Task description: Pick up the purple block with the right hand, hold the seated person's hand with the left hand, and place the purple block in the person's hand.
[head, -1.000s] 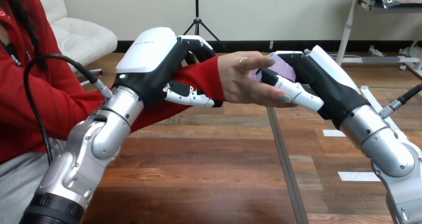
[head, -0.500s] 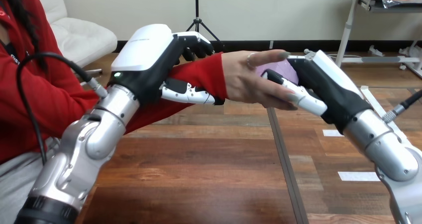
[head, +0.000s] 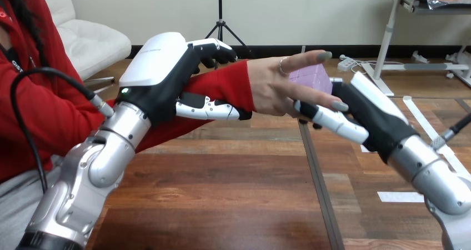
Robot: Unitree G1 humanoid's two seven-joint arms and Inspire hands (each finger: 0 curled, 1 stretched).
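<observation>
The person's hand [head: 272, 89] reaches in from the left at mid-height, its fingers spread. The purple block [head: 312, 75] rests against that palm, behind the person's fingers. My left hand [head: 161, 66] is partly open around the person's wrist [head: 225, 86] in its red sleeve, with the fingers curled over the top and the thumb underneath. My right hand [head: 369, 116] sits just right of and below the block. Its thumb [head: 330, 120] lies straight under the person's fingers and is off the block.
The wooden table [head: 222, 194] spreads below both arms, with a dark seam [head: 317, 172] running toward me. White tape marks [head: 397, 196] lie at the right. The person's torso and red-sleeved arm [head: 50, 111] take up the left side.
My right hand has dropped down and to the right, and its thumb has come off the block. The block now stays in the person's hand, whose fingers have spread. My left hand has opened a little.
</observation>
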